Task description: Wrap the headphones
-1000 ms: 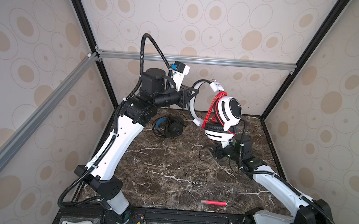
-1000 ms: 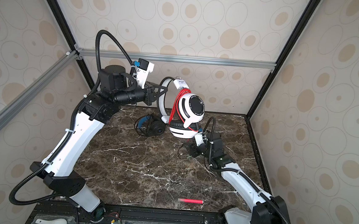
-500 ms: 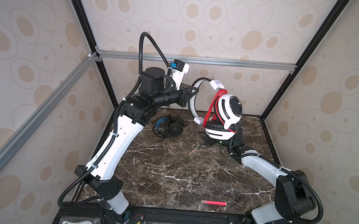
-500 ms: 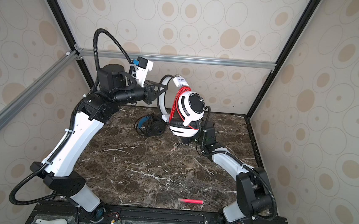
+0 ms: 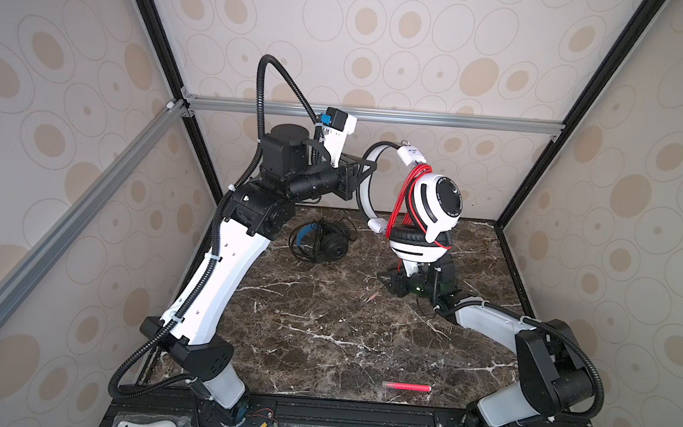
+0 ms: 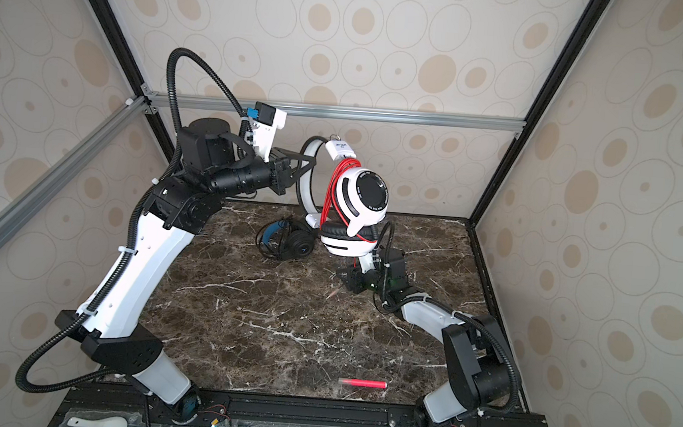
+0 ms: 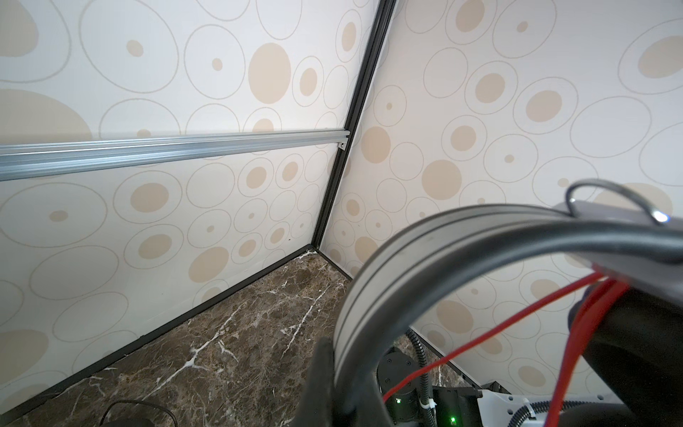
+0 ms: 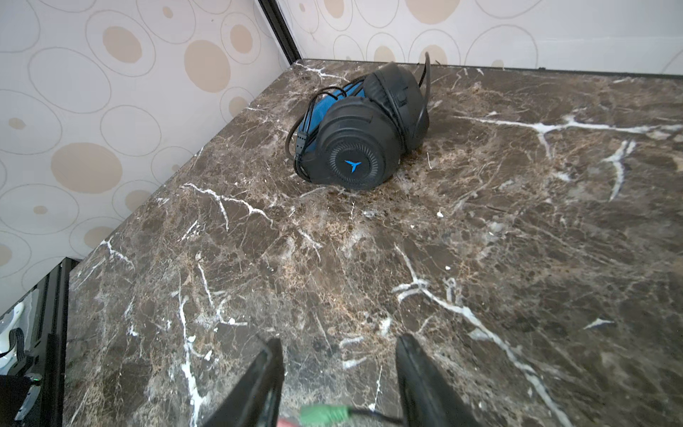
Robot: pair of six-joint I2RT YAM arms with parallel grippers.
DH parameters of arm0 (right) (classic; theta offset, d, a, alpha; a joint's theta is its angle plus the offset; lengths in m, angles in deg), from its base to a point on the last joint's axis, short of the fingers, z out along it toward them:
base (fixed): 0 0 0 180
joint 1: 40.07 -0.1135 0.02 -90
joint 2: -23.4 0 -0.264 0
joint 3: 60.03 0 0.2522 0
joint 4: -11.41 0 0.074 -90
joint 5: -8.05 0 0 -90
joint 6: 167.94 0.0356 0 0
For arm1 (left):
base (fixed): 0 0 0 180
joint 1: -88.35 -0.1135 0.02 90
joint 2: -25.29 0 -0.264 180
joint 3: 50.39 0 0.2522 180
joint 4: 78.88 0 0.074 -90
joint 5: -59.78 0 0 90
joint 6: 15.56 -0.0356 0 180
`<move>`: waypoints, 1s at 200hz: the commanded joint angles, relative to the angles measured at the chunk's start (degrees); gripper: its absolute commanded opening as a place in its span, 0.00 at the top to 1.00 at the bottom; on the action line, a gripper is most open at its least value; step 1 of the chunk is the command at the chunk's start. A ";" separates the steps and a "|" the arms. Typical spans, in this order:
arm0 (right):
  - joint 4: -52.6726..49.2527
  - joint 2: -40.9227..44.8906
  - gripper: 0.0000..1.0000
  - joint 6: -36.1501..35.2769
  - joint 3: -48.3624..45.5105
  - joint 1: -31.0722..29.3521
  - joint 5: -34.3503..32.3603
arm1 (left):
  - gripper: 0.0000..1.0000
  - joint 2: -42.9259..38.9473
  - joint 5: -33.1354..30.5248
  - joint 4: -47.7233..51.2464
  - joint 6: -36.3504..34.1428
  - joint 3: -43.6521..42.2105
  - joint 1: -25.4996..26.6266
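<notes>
The white headset [image 5: 436,201] is clamped by its headband [image 5: 363,193] in the left gripper [image 5: 370,167], a green plug [image 8: 325,402] lying between the parted jaws of the right gripper [image 8: 340,339].

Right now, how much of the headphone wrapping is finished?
Looks done: the black headphones lie with their cable bundled around them. In hand: the left gripper holds the white headphones up by the headband, red cable looped around several times. Left: a green plug lies between the jaws of the open right gripper, so the end probably needs tucking.
</notes>
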State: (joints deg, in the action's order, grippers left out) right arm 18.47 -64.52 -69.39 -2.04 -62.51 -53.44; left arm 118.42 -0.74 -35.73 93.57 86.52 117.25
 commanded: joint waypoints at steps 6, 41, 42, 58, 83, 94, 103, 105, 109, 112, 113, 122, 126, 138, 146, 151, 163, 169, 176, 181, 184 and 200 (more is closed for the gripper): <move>1.15 -0.60 0.51 0.37 -1.64 0.11 0.40 | 1.00 -0.62 1.34 -4.51 3.10 3.22 -0.41; 2.27 -1.26 0.53 1.15 -2.63 0.15 0.60 | 1.00 -0.92 1.10 -4.52 3.24 3.07 -0.39; 2.33 -1.27 0.53 1.22 -2.69 0.18 0.59 | 1.00 -0.92 1.10 -4.52 3.26 3.06 -0.36; 3.01 -1.62 0.54 1.76 -3.26 0.15 0.00 | 1.00 -1.31 0.78 -4.51 3.12 2.97 -0.39; 5.96 -2.66 0.54 3.96 -5.36 0.13 -0.56 | 1.00 -1.54 0.67 -4.90 3.36 2.84 -0.51; 7.34 -2.50 0.52 5.24 -6.21 0.20 -0.56 | 1.00 -1.61 0.50 -4.82 3.37 2.79 -0.45; 8.18 -2.01 0.51 6.04 -6.88 0.18 -0.64 | 1.00 -1.71 0.50 -4.67 3.36 2.74 -0.45; 8.36 -1.89 0.51 6.17 -6.99 0.17 -0.65 | 1.00 -1.71 0.50 -4.71 3.36 2.78 -0.48; 8.59 -1.68 0.50 6.41 -7.20 0.14 -0.69 | 1.00 -1.72 0.50 -4.61 3.36 2.78 -0.43; 8.76 -1.43 0.50 6.57 -7.30 0.18 -0.68 | 1.00 -1.72 0.43 -4.54 3.29 2.74 -0.50; 8.83 -1.36 0.50 6.57 -7.35 0.19 -0.66 | 1.00 -1.72 0.42 -4.53 3.28 2.77 -0.46; 8.85 -0.74 0.49 6.73 -7.57 0.15 -0.68 | 1.00 -1.80 0.36 -4.31 3.21 2.57 -0.44; 8.80 -0.45 0.48 6.74 -7.64 0.13 -0.68 | 1.00 -1.87 0.32 -4.37 3.19 2.37 -0.48; 8.70 0.39 0.47 6.73 -7.69 0.20 -0.68 | 1.00 -2.13 0.23 -4.58 3.11 1.79 -0.47; 8.50 1.00 0.47 6.70 -7.75 0.16 -0.62 | 1.00 -2.31 0.23 -4.77 3.20 1.43 -0.51; 8.25 1.44 0.47 6.65 -7.75 0.19 -0.79 | 1.00 -2.40 0.23 -4.86 3.19 1.21 -0.44; 7.96 2.51 0.47 6.67 -7.93 0.16 -1.43 | 1.00 -2.46 0.30 -4.93 3.32 0.96 -0.48; 8.01 3.00 0.48 6.67 -8.01 0.20 -1.81 | 1.00 -2.51 0.32 -5.03 3.36 0.93 -0.46; 7.90 3.31 0.48 6.65 -8.02 0.13 -2.03 | 1.00 -2.51 0.38 -5.03 3.37 0.92 -0.49; 7.80 3.65 0.48 6.63 -7.97 0.22 -2.30 | 1.00 -2.51 0.47 -4.96 3.36 0.95 -0.51; 7.69 3.73 0.49 6.55 -7.93 0.18 -2.48 | 1.00 -2.51 0.49 -4.97 3.36 0.93 -0.53; 7.04 4.40 0.50 6.61 -7.94 0.20 -3.84 | 1.00 -2.59 0.49 -5.21 3.50 0.95 -0.54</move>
State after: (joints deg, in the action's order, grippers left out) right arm 25.13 -61.92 -63.24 -9.38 -62.51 -55.10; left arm 118.50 -1.11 -35.90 94.18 86.41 117.14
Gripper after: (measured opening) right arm 0.510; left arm 0.067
